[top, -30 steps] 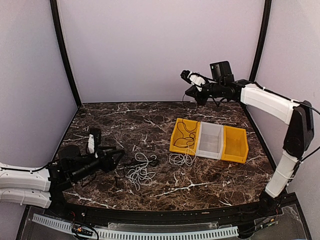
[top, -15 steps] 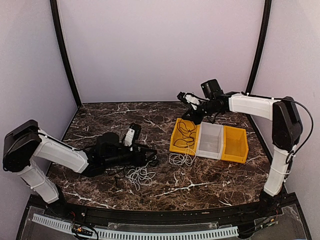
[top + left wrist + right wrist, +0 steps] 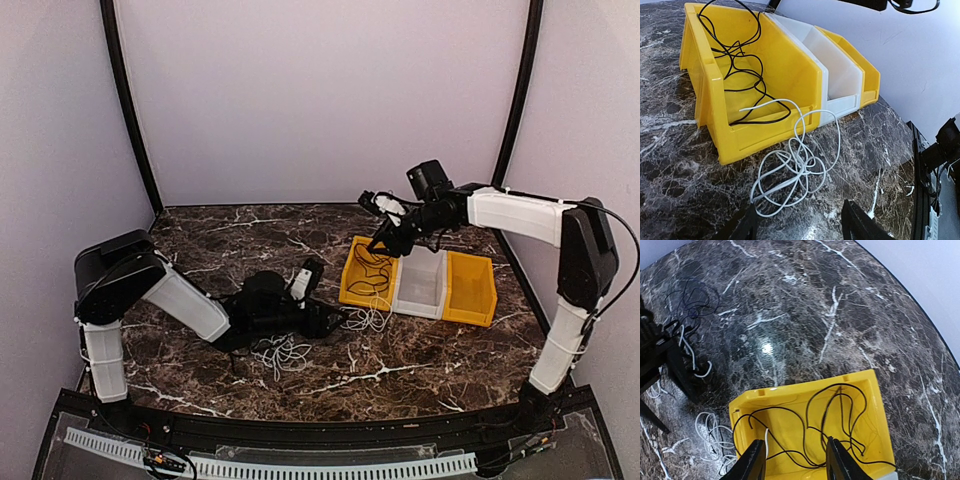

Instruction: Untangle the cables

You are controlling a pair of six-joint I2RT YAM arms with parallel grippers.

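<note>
my left pincer (image 3: 801,229) gapes before the white cable (image 3: 799,162); i'd pinch one loop low against the tabletop (image 3: 670,165). right pincer (image 3: 794,460) hangs apart over the black cable (image 3: 839,399).

Dark marbled table (image 3: 420,350) bearing three bins (image 3: 421,283) touching in a row; white cable (image 3: 365,318) just before them; tangled cables (image 3: 282,350) nearer centre.

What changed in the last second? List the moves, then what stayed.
The left arm swung rightward across the table; its open left pincer now sits low before the white cable. The right pincer came down, open, over the yellow bin holding the black cable. It let go of the black cable. The bin and the cable pile stayed put.
</note>
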